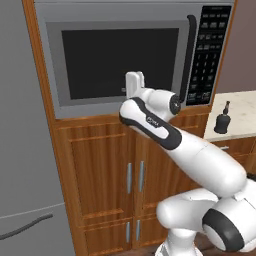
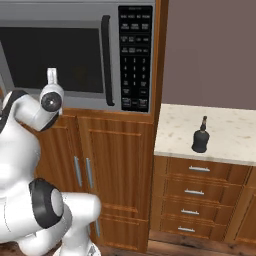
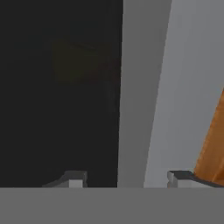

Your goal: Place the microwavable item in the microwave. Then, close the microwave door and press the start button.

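Observation:
The microwave (image 1: pixel 135 10) is built in above the wooden cabinets. Its microwave door (image 1: pixel 55 65) stands shut, with the dark curved handle (image 1: pixel 190 55) beside the black keypad (image 1: pixel 210 50). My gripper (image 1: pixel 134 82) points at the door's lower middle, close to the window's bottom edge. In the hand view the gripper (image 3: pixel 127 179) is open, fingertips (image 3: pixel 74 179) apart with nothing between them, facing the dark window (image 3: pixel 57 109) and the grey door frame (image 3: pixel 140 87). A faint brownish shape shows dimly behind the window glass; I cannot tell what it is. The microwavable item is hidden.
A black bottle (image 2: pixel 200 137) stands on the pale stone counter (image 2: pixel 230 130) to the right, above several drawers (image 2: pixel 195 192). Brown cabinet doors (image 1: pixel 110 170) lie under the microwave. A tall grey fridge (image 1: pixel 20 150) is at the left.

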